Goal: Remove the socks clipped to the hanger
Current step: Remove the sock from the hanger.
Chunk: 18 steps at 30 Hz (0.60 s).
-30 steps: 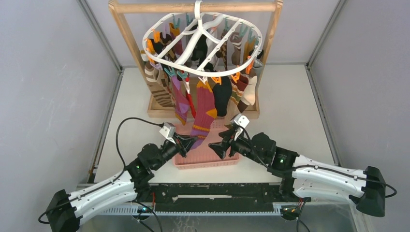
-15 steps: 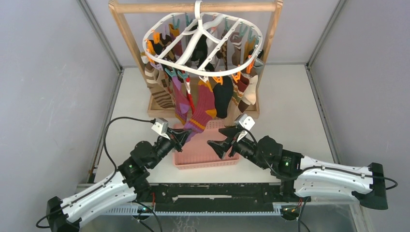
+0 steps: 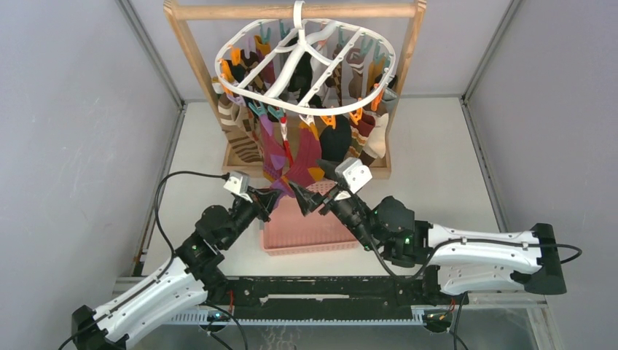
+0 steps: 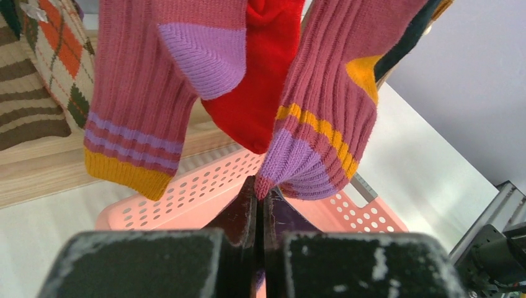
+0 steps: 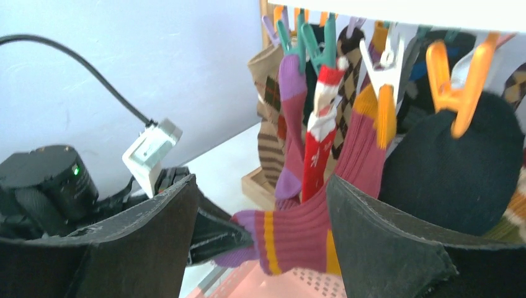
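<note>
Now the left gripper (image 4: 259, 192) is pinched tight on the purple toe of a ribbed pink sock (image 4: 322, 112) banded in mustard. The sock's cuff sits up in a clip (image 5: 384, 105) on the white plastic oval hanger (image 3: 295, 55). The right gripper (image 5: 260, 186) has flat black fingers spread wide, holding nothing, with the stretched sock showing between them. Close beside hang a red and white sock (image 4: 260, 81), a rounded black sock (image 5: 453, 167) and striped and argyle ones, crowding in. Below sits a perforated pink basket (image 3: 313, 246). A wooden stand (image 3: 291, 11) carries the hanger.
</note>
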Available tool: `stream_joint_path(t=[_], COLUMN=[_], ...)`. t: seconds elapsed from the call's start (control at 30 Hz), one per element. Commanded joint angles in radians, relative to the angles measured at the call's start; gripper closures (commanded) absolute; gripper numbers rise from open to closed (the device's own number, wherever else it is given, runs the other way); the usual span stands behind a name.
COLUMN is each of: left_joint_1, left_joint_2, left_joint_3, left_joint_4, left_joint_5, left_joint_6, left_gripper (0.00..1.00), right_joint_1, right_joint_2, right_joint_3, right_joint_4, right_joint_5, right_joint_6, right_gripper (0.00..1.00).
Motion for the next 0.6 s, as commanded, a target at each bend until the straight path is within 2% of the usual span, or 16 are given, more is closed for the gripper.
stream_joint_path(t=[0.0,0.27,0.57], left_joint_1=[0.038,0.068,0.083], left_joint_2=[0.003,0.011,-0.011], left_joint_3=[0.062,0.054,0.069], left_joint_4=[0.020,0.030,0.005], left_joint_5=[0.053,0.087,0.097], left_joint_6=[-0.022,-0.030,-0.033], left_gripper=[1.00,1.00,1.00], right_joint_1=[-0.002,-0.044,-0.131], right_joint_2=[0.074,0.194,0.235], right_joint_3=[0.107,0.255,0.320], right_joint_4=[0.144,0.155,0.101], right_joint_5=[0.060,0.070,0.098], right_joint_6=[-0.149,-0.172,-0.084], right_gripper=[0.19,0.29,0.34])
